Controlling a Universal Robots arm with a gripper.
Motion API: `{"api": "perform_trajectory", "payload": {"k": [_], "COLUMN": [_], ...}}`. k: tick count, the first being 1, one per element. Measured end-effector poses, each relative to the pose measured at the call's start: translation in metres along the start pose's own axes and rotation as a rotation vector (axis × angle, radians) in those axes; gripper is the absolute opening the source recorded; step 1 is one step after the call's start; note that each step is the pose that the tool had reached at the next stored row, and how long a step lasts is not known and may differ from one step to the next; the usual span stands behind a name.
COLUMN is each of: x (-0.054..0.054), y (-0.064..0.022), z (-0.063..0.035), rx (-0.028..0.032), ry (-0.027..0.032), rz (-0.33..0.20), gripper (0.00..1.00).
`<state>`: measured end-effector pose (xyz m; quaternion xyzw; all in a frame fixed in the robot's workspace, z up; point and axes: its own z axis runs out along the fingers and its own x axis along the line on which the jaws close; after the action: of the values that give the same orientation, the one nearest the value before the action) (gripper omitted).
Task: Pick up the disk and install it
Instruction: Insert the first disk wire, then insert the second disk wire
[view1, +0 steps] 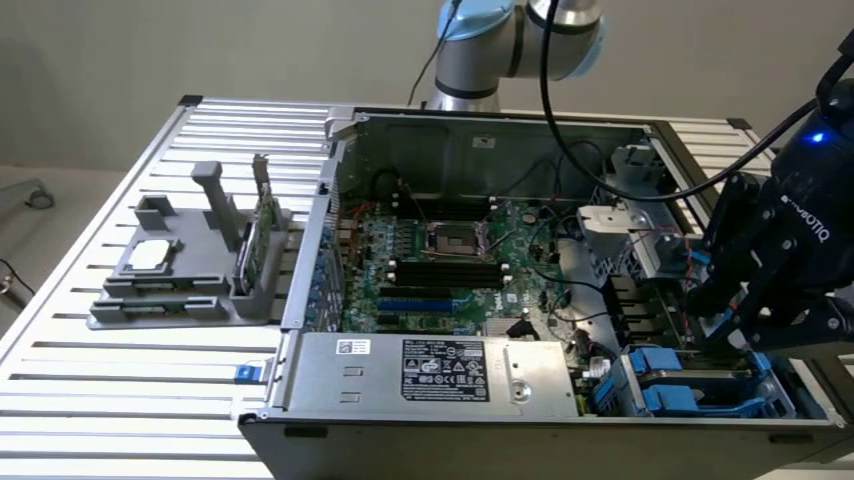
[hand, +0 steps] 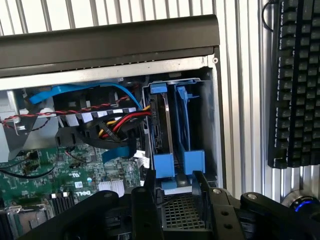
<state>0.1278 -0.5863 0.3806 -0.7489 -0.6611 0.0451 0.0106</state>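
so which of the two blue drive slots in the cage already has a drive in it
The slot nearer the cables: a dark drive fills it, wires plugged in. The slot beside the case wall holds just a blue carrier.

One open computer case (view1: 534, 300), one keyboard (hand: 295, 85), one grey holder (view1: 180, 275), perhaps two blue drive carriers (hand: 175, 162)

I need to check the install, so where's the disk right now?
The disk stands on edge in the blue drive cage at the computer case's front corner, on the exterior view's right, just beyond the open gripper.
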Motion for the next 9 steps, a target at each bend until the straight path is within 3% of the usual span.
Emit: {"api": "perform_trajectory", "payload": {"k": [9], "x": [0.0], "y": [0.0], "z": [0.0], "rx": [-0.0003], "ry": [0.0001], "rz": [0.0], "gripper": [0.42]}}
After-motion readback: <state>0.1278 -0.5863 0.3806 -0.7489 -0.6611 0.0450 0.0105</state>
